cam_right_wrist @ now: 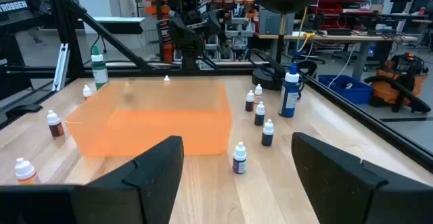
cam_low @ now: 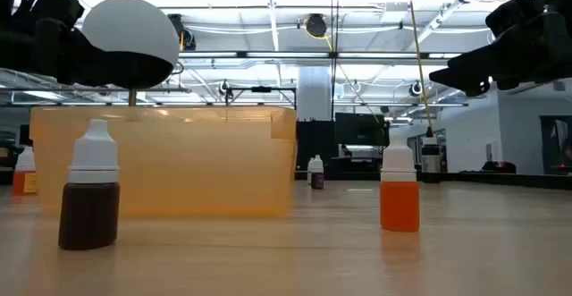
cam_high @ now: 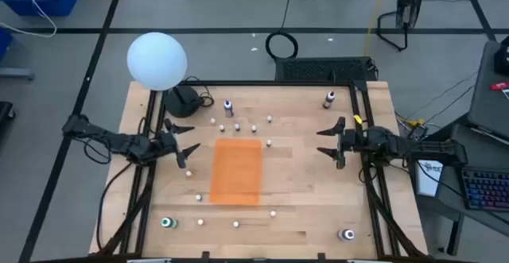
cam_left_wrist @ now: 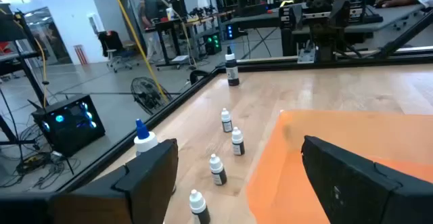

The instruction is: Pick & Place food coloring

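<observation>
The food coloring is several tiny bottles with pale caps, standing upright and scattered on the wooden table around an orange translucent container (cam_high: 236,170). One cluster (cam_high: 237,126) stands just beyond the container's far end. In the low view a brown bottle (cam_low: 89,202) and an orange bottle (cam_low: 399,193) stand near the table's near edge. My left gripper (cam_high: 181,142) hovers open left of the container, pointing toward it. My right gripper (cam_high: 330,142) hovers open on the container's right side, facing it. Nothing is between either gripper's fingers.
A white globe lamp (cam_high: 157,60) on a dark base stands at the far left corner. Taller bottles stand at the far side (cam_high: 228,106) (cam_high: 328,99) and near the front corners (cam_high: 166,222) (cam_high: 347,233). Black frame rails (cam_high: 367,175) run along the table's sides.
</observation>
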